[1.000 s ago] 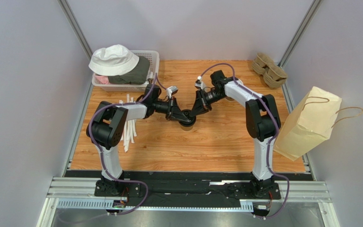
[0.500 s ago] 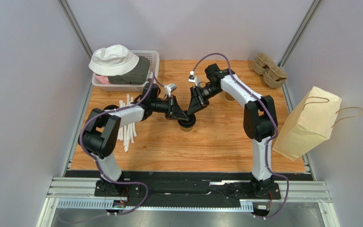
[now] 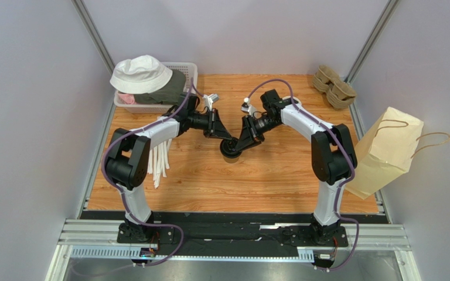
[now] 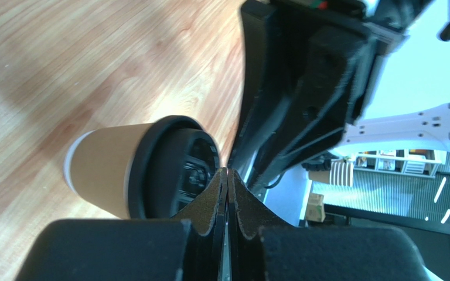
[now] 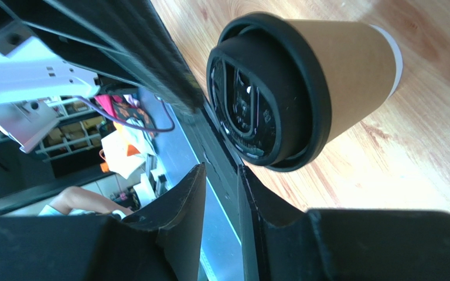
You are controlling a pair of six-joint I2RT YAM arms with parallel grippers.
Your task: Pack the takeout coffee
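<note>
We log the takeout coffee (image 5: 350, 76) as tan with a black lid (image 5: 262, 88) and white bottom band; surface (image 3: 280, 175) orange-brown woodgrain; paper bag (image 3: 382, 153) beige; bucket hat (image 3: 141, 73) white; sticks (image 3: 162, 158) white too.

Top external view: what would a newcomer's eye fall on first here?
The left arm and right arm meet over the black-lidded takeout coffee at the middle of the table. Then the tall brown paper bag leaning at the right edge, and a white hat on the basket in the far left corner.
</note>
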